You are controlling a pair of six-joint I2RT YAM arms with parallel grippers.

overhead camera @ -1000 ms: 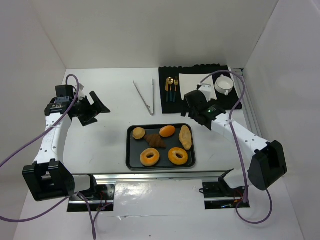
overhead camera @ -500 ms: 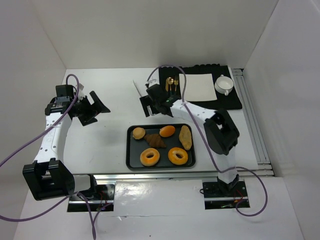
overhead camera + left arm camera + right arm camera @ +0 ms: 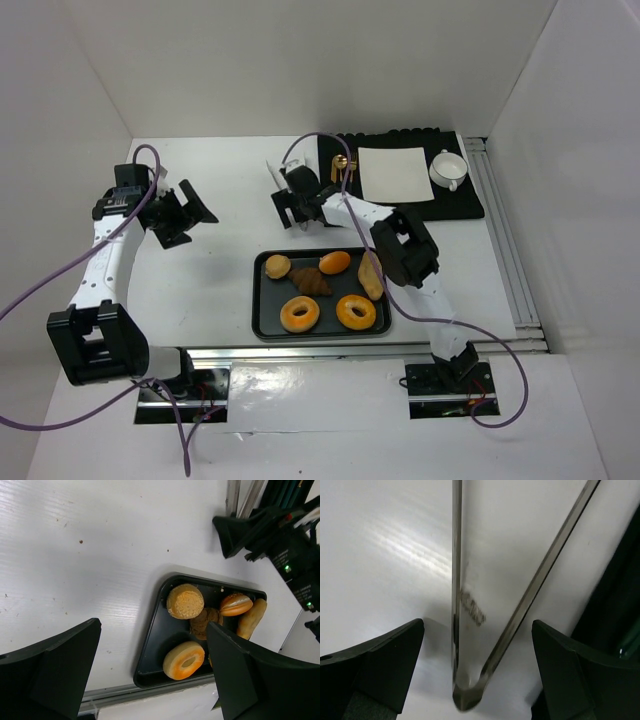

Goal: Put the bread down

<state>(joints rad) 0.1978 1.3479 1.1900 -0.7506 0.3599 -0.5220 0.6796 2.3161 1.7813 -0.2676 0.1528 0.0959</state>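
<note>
While right hand (image 3: 476, 627) spans tongs (image 3: 456, 605), bread (image 3: 312, 282) lies apart on tray (image 3: 258, 300).

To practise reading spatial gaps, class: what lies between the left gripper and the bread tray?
Only bare white table, clearest in the top external view. The left gripper hangs open, apart from the tray.

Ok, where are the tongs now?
In the top view, the tongs lie on the table behind the tray, just left of the mat, under the open right gripper.

I read top: overhead, whole worktop (image 3: 220, 290) | left wrist: oblique, sharing its tray (image 3: 156, 640) | right wrist: tight on tongs (image 3: 465, 695)
</note>
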